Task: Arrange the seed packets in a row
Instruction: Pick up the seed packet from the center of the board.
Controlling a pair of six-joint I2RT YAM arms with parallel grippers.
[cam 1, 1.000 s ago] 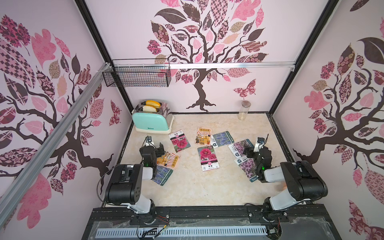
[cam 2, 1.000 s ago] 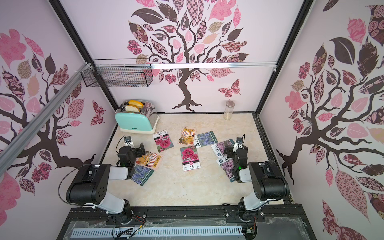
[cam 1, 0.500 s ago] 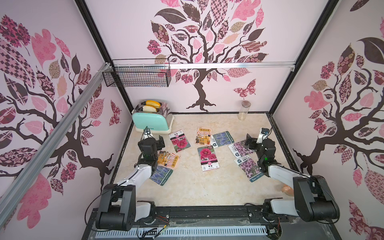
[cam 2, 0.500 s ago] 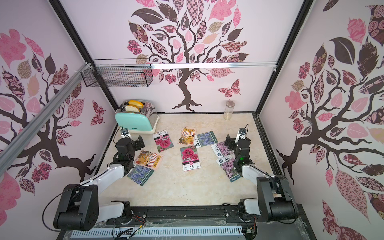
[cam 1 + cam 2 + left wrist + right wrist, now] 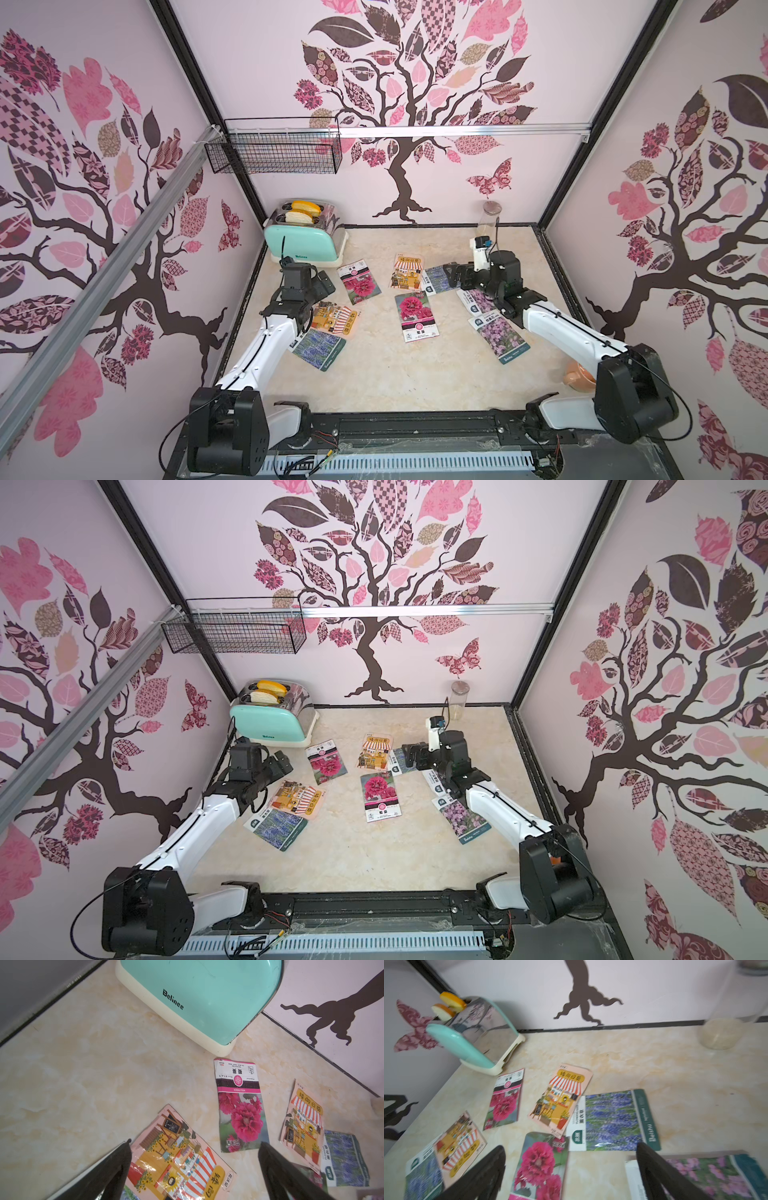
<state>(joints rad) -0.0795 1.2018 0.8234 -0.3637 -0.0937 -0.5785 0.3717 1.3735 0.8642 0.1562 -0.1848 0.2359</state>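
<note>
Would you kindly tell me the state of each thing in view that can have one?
left gripper: open, holding nothing.
right gripper: open, holding nothing.
seed packets: lying flat, scattered, some overlapping, not in a row.
toaster: upright, two slices standing up in its slots.
jar: upright, partly filled.

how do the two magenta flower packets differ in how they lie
The toaster-side magenta packet has its white label band at its far end and lies tilted. The centre magenta packet has its band at its near end and lies nearly straight. Both lie flat, face up.
</note>
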